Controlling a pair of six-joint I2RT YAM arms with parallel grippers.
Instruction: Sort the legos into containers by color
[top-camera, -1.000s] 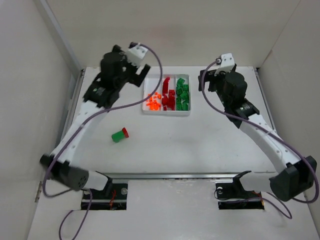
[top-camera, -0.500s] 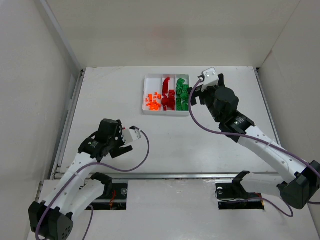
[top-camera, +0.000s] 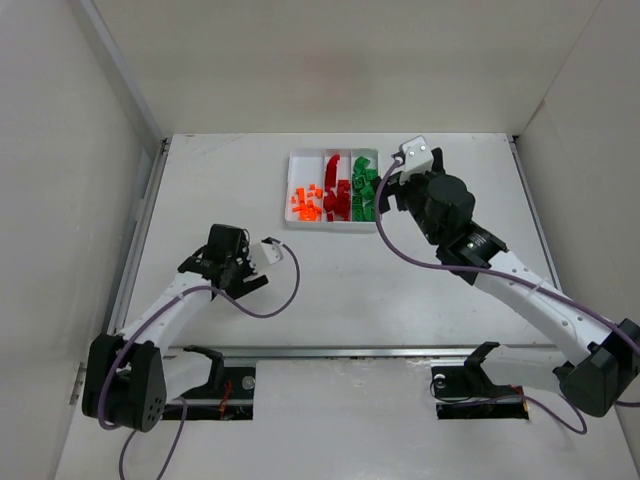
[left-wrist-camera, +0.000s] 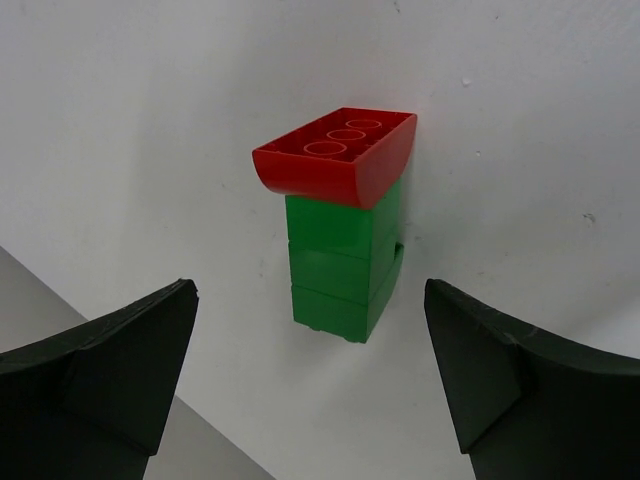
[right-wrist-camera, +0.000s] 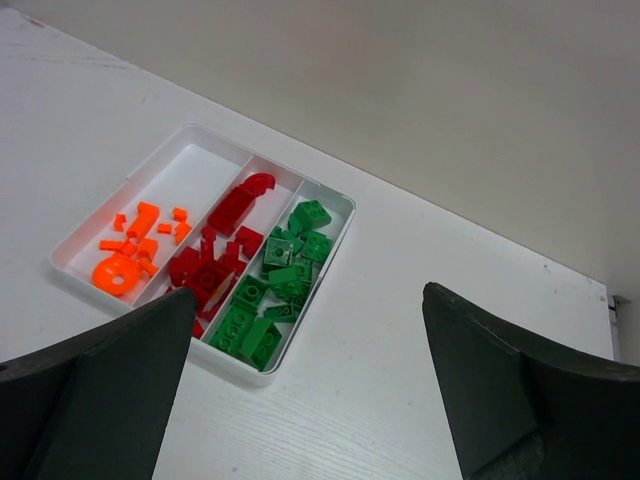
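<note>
Now, loose stack: one red curved lego (left-wrist-camera: 340, 165) is joined end to end with a few green lego blocks (left-wrist-camera: 342, 265). In the left wrist view the stack lies on the white table (top-camera: 400, 290), well apart from the tray.
Loose stack, top view: hidden under the left arm's head, so its position on the table cannot be read there.
Tray: white, shallow and square (right-wrist-camera: 195, 170), with thin dividers forming three long compartments side by side. It sits at the far middle of the table.
Left compartment: orange legos (right-wrist-camera: 130, 250), small pieces and one ring-shaped part, gathered at the near end; the far end shows bare floor.
Middle compartment: red legos (right-wrist-camera: 225, 245), including one long curved piece at the far end.
Right compartment: green legos (right-wrist-camera: 275, 290), filling most of its length.
Colour separation: each compartment shows one colour only.
Left gripper (top-camera: 232, 270): low over the near left part of the table, pointing down at the loose stack. Its fingers (left-wrist-camera: 110, 370) are spread wide, one on each side of the stack and touching nothing.
Right gripper (right-wrist-camera: 309, 300): raised just beside the tray's right edge, facing the tray. Its fingers (right-wrist-camera: 520, 390) are spread wide and hold nothing.
Surroundings: plain pale walls enclose the table on three sides.
</note>
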